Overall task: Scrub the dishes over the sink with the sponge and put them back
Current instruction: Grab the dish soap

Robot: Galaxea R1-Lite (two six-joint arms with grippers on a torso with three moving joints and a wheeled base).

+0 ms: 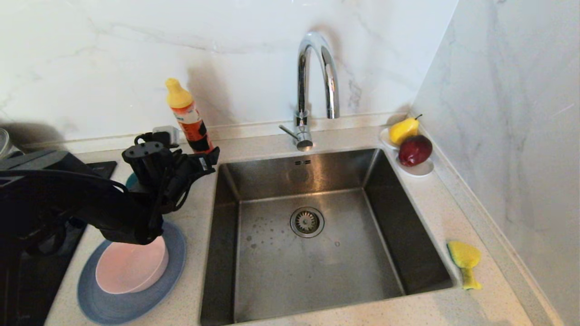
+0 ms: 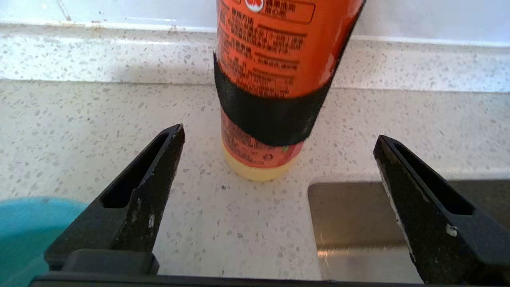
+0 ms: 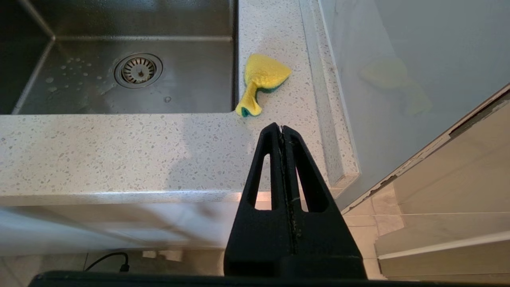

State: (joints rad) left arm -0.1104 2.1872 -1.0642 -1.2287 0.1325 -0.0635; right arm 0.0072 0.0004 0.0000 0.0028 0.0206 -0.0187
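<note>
Pink bowl [image 1: 131, 267] on blue plate [image 1: 122, 301]; sponge [image 1: 465, 261] (crumpled) right of sink [image 1: 408, 235].

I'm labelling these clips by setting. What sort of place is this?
Most likely a home kitchen counter: a square stainless steel sink under a curved chrome tap, a yellow foam sponge on the speckled stone worktop, and a pale pink bowl on a slate-blue plate.
</note>
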